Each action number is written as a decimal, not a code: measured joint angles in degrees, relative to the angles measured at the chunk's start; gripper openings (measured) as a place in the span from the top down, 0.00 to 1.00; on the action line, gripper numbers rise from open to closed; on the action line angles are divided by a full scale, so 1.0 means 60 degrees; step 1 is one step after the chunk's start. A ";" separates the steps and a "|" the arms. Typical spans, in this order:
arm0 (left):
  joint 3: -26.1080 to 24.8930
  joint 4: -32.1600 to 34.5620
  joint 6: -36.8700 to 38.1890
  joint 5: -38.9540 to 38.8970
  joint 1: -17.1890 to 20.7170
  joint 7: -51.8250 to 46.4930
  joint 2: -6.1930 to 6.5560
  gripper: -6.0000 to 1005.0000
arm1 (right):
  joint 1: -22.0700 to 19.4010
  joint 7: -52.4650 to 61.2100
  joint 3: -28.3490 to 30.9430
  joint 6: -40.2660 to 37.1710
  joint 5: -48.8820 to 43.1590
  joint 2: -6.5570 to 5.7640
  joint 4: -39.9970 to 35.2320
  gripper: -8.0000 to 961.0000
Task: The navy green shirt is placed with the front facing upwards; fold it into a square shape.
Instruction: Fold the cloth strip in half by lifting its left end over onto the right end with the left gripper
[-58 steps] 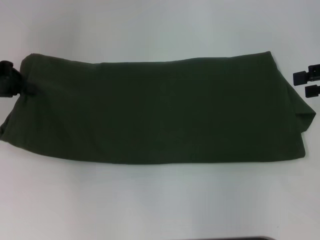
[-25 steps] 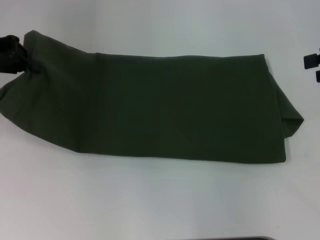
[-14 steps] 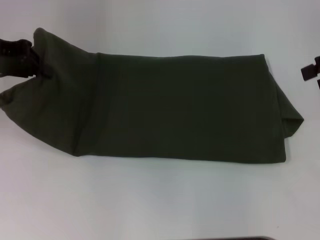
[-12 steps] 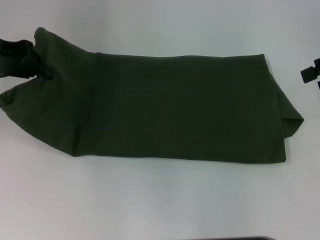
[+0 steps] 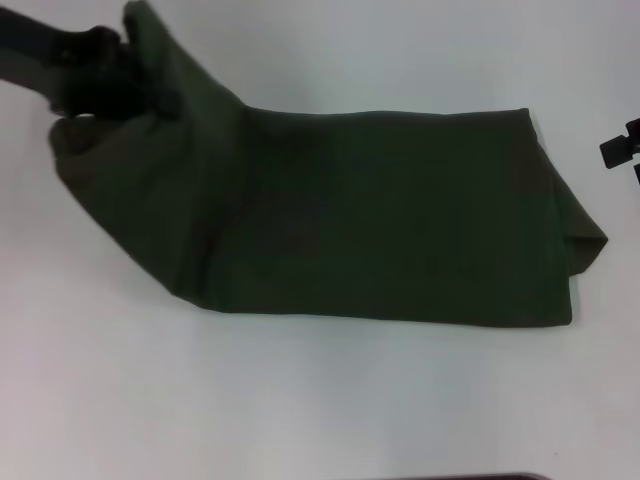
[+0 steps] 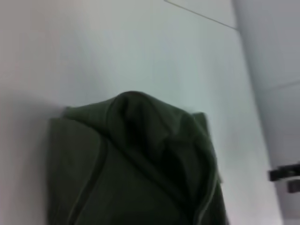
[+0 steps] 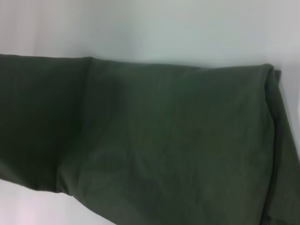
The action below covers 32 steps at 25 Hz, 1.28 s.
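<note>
One dark olive-green cotton shirt (image 5: 380, 215), folded into a long band, lies across the middle of the white desk (image 5: 320, 400). At the head view's upper left the left tool (image 5: 112, 78) pinches the band's end, lifted off the desk, with its arm reaching in from the frame's corner. The left wrist view alone shows that end bunched and hemmed (image 6: 136, 159), while the right tool (image 5: 622, 152) sits at the right edge, apart from the cloth; it is spread open.

The navy green shirt (image 5: 380, 220) is plain dark olive, the table (image 5: 300, 400) white, and both grippers black.
</note>
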 joint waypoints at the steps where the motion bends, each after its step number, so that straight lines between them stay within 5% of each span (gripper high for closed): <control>1: -0.0001 -0.0007 0.0037 -0.0060 -0.0074 -0.0024 -0.0107 0.92 | 0.0012 0.0000 -0.0002 0.0003 -0.0001 0.0001 0.0000 0.14; 16: 0.0013 0.0214 -0.0860 -0.1365 -0.0592 -0.0399 -0.1853 0.92 | 0.0079 -0.0001 -0.0119 0.0084 0.0005 0.0018 0.0050 0.14; 26: 0.0169 0.0633 -0.1549 -0.1879 -0.0592 -0.0156 -0.2587 0.92 | 0.0163 0.0042 -0.0143 0.0068 0.0009 0.0017 0.0012 0.14; 32: 0.0783 0.1159 -0.2122 -0.2453 -0.0641 -0.0084 -0.2713 0.92 | 0.0195 0.0085 -0.0201 0.0028 0.0008 0.0016 0.0021 0.14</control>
